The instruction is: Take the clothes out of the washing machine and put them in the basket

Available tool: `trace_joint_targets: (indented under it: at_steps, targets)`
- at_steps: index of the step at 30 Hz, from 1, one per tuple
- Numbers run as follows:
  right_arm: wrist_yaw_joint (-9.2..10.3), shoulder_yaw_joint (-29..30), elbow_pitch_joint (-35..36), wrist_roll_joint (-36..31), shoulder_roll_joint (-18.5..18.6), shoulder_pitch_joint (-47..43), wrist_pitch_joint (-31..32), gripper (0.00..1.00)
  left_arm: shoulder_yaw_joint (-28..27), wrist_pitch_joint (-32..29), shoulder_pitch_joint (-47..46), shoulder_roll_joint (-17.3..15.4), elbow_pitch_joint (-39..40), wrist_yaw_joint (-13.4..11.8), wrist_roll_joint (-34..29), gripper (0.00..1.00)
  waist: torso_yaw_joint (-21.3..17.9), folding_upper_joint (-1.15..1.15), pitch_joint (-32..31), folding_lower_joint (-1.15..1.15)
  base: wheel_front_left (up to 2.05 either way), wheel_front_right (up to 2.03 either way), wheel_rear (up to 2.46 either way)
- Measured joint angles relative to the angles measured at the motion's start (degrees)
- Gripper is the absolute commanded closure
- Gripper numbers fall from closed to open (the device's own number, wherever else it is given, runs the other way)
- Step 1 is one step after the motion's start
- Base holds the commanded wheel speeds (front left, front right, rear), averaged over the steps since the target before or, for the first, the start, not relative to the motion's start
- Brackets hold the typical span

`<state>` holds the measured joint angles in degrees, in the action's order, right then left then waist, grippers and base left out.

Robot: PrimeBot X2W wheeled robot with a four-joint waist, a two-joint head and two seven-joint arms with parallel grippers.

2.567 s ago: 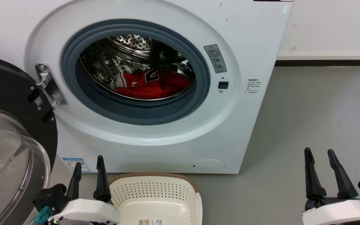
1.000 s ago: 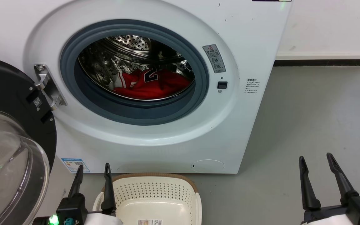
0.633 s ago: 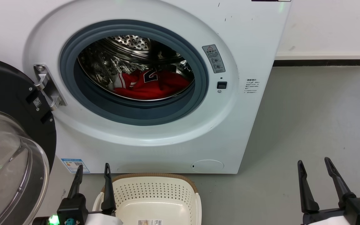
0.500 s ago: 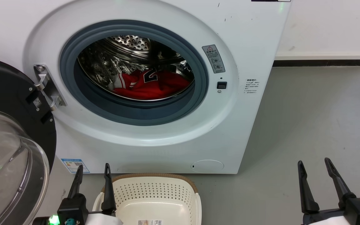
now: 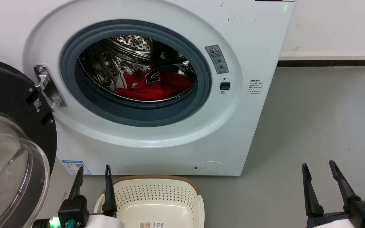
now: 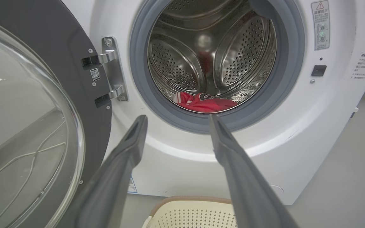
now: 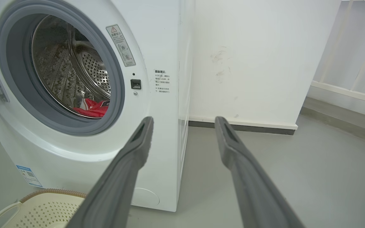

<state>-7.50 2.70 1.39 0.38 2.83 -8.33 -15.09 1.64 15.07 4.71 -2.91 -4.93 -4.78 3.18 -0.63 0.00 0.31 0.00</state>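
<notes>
Red clothes point(image 5: 155, 86) (one piece or more, hard to tell) sit low in the washing machine point(image 5: 157, 148) mid-frame, its open door point(image 5: 8, 148) at the left edge, basket point(image 5: 157, 191) bottom centre, left gripper point(image 5: 94, 167) and right gripper point(image 5: 317, 163) both spread, empty.

Red clothes point(image 6: 206, 103) low in washing machine point(image 6: 185, 152), glass door point(image 6: 27, 126) open, left tool point(image 6: 177, 116) spread wide

The round mouth of the washing machine point(image 5: 157, 148) stands unblocked — its door point(image 5: 5, 95) is swung wide on the left and walls off that side. The basket point(image 5: 157, 193) sits low, just below the mouth; open floor point(image 5: 312, 126) lies to the right.
</notes>
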Motion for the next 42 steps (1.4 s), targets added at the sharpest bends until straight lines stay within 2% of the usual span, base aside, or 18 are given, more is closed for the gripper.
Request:
trace_joint_targets:
  at_steps: [7, 11, 17, 26, 34, 42]
  targets:
    - [0.00, -0.5, 0.0, 0.0, 0.0, 0.3, 0.0, 0.00, -0.7, 0.0, -6.7, -0.3, -2.7, 1.7, -0.5, 0.00, -0.2, 0.00, 1.1, 0.00, 0.00, 0.00, 0.00]
    - [0.00, -1.2, 0.5, -0.4, 0.0, 1.7, 0.0, 0.00, -0.9, 0.0, -13.3, -1.5, -7.4, 3.3, -0.9, 0.00, -0.7, 0.00, 2.7, 0.00, 0.00, 0.00, 0.00]
    - [-0.01, -2.1, 1.1, -0.6, 0.1, 4.6, 0.0, 0.00, -0.8, 0.0, -26.4, -3.5, -18.1, 5.5, -1.1, 0.00, -2.3, 0.00, 6.9, 0.00, 0.00, 0.00, 0.00]
    - [-0.01, -3.3, 1.8, 0.5, 0.1, 10.1, 0.0, 0.00, 0.9, -0.5, -47.8, -7.9, -38.8, 8.4, -2.7, 0.00, -6.3, 0.00, 14.8, 0.01, 0.00, 0.00, 0.00]
    - [-0.01, -5.0, 2.8, 2.7, 0.1, 13.9, 0.0, 0.00, 1.9, -7.3, -65.5, -11.7, -51.8, 10.3, -2.6, 0.00, -10.5, 0.00, 22.5, 0.01, 0.00, 0.00, 0.00]
    - [-0.01, -6.5, 4.0, 5.1, 0.1, 17.9, 0.0, 0.00, 4.6, -17.0, -79.7, -15.9, -59.7, 11.4, -4.0, 0.00, -14.0, 0.00, 30.7, 0.01, 0.00, 0.00, 0.00]
